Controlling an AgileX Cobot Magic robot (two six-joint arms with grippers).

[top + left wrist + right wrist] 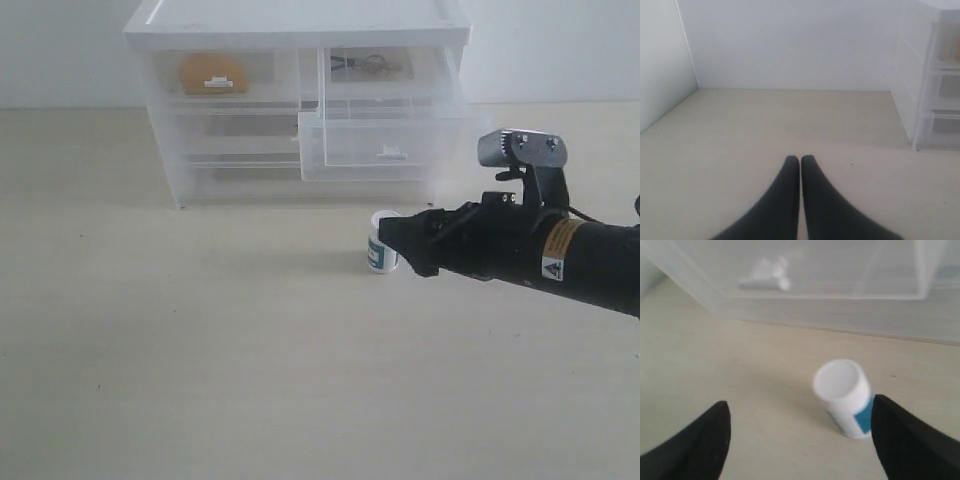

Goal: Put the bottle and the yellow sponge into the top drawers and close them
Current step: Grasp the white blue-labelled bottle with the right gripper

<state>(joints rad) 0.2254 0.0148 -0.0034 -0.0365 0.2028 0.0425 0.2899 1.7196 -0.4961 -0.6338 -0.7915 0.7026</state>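
1. Bottle (845, 395): stands upright on the table (200, 350), cap up, just ahead of the right pincer (800, 407) and between its fingers. It sits off-centre, close against one finger and well off the other; contact with the near finger can't be told.
2. Right pincer: spread wide, holding nothing. Bottle not yet gripped.
3. Step in hand, as I read it: grasp the bottle. Shift sideways so that it sits midway between the fingers, then push forward a little so the pads meet the body at the label, not the cap. Close slowly, because a one-sided touch could tip a light bottle.
4. Top right drawer (350, 145): pulled out, beyond the pincer and above the bottle. You need a lift up and forward over its front wall, so clear the rim before you let go.
5. There is something dark at the back of that side; can't tell what.
6. Yellow sponge (212, 73): already inside the top left drawer (165, 85), far off to the pincer's side; that drawer looks shut.
7. Cabinet (300, 25): its base is just past the bottle, so don't overshoot.
8. Left pincer (800, 160): fingers pressed together, empty, well away and beside the cabinet.
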